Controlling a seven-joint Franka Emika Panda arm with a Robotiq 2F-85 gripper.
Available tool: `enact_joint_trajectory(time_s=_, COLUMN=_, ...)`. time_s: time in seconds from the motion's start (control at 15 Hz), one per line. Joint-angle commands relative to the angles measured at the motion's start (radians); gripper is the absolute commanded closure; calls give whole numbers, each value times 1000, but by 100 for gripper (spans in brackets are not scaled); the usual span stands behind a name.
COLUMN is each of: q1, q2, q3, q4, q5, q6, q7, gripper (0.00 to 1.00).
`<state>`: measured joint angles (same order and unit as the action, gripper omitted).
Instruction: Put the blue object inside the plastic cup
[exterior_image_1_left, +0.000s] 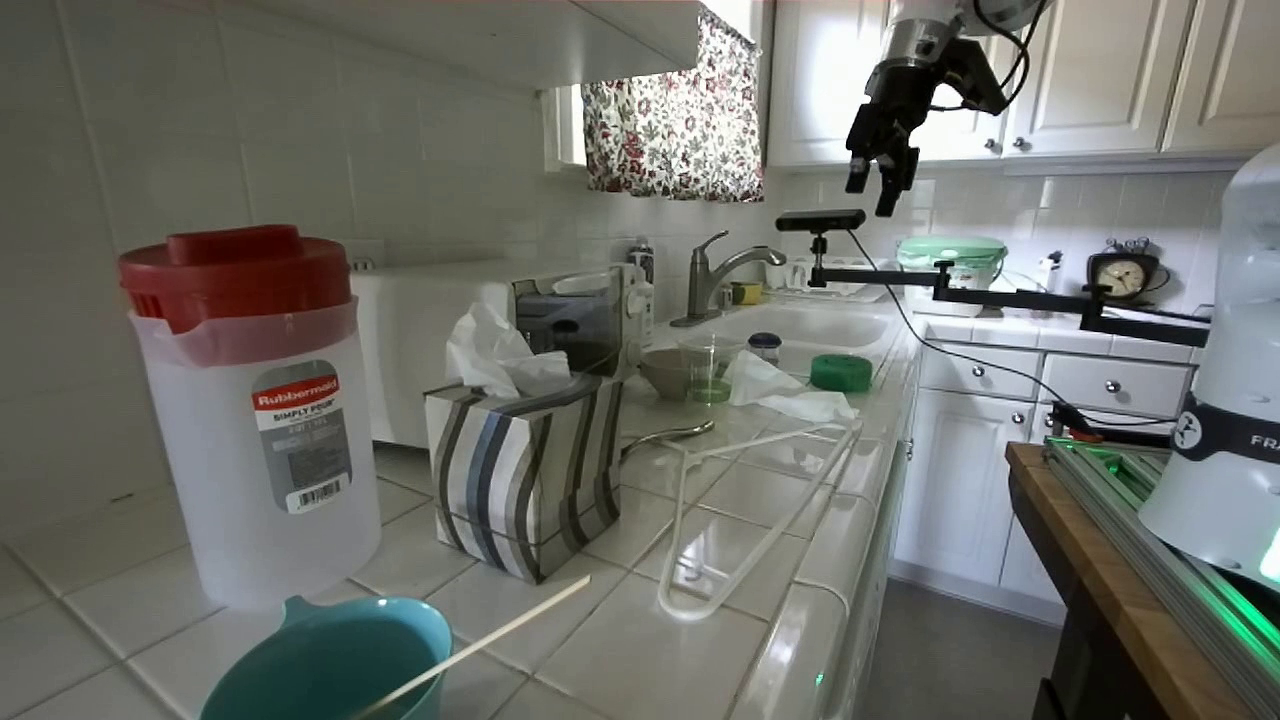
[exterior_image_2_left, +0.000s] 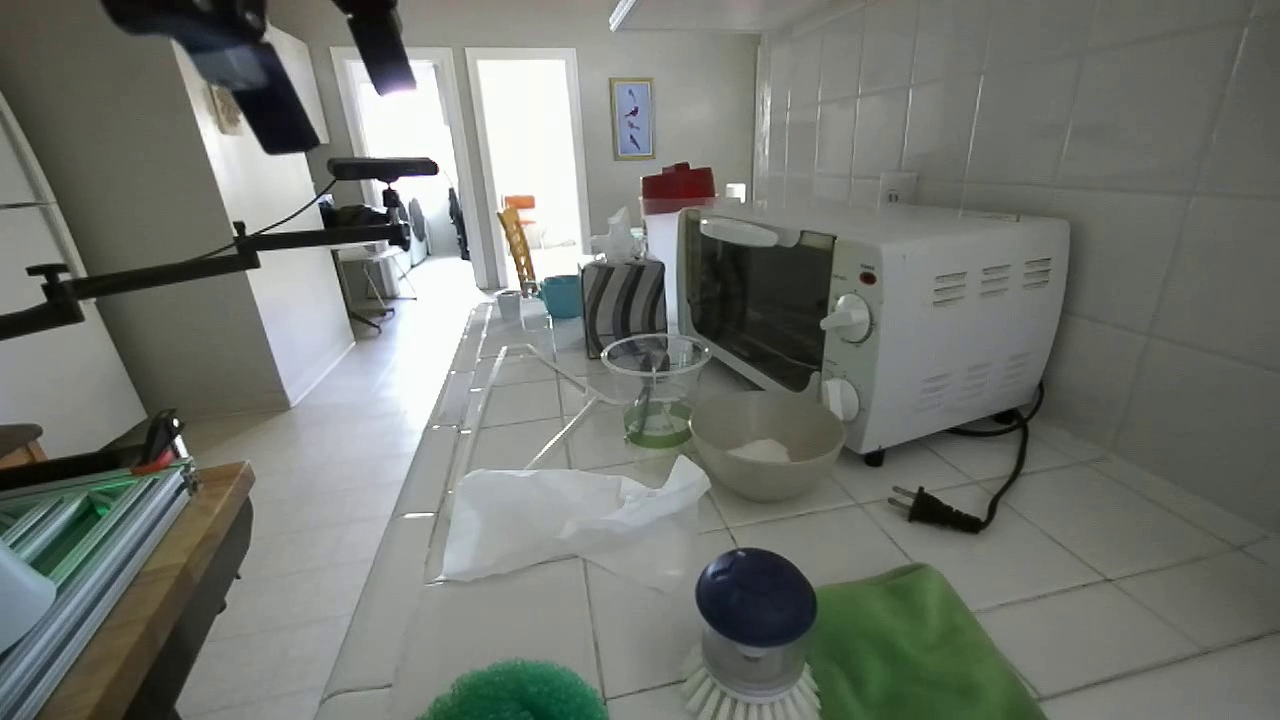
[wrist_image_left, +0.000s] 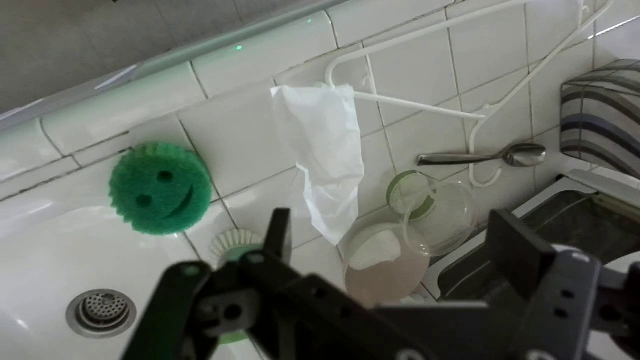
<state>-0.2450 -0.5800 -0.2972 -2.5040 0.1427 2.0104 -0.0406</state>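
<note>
Tool (wrist_image_left: 397, 235) hangs well above worktop (exterior_image_1_left: 600, 650) height, jaws spread wide. Blue-topped dish brush (exterior_image_2_left: 755, 630) stands bristles down, knob up, just beside a green cloth (exterior_image_2_left: 915, 645); in the wrist view it's partly hidden behind the tool. Clear plastic cup (exterior_image_2_left: 655, 385) is upright next to the tan bowl (exterior_image_2_left: 770, 485), green at its base. Brush & cup are apart, w/ white paper (exterior_image_2_left: 575, 520) lying near both.

Txt-wise: red-lidded container (exterior_image_1_left: 235, 430) has a label (exterior_image_1_left: 302, 435) w/ "Rubbermaid" on red, "Simply Pour" under that, barcode at the bottom; the smaller lines I can't read tbh. Dark band (exterior_image_1_left: 1235, 430) on the arm's base (exterior_image_1_left: 1240, 330) shows a round logo + "FRA", rest cut off at the pic edge. Toaster oven (exterior_image_2_left: 900, 330) has some tiny print near its knobs, too small to make out imo.
</note>
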Motion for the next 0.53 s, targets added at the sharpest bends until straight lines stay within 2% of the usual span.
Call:
enact_joint_trajectory(time_s=0.0, q1=14, q2=42, q3=7, q4=33, q5=18, q6=-7, q7=-22, gripper=0)
enact_joint_trajectory(time_s=0.07, q1=-3, q2=28, q3=10, q4=9, q5=7, q6=13, q7=-7, gripper=0)
enact_joint_trajectory(time_s=0.47, q1=-1, q2=68, q3=19, q4=21, q5=-16, q6=41, q7=-16, gripper=0)
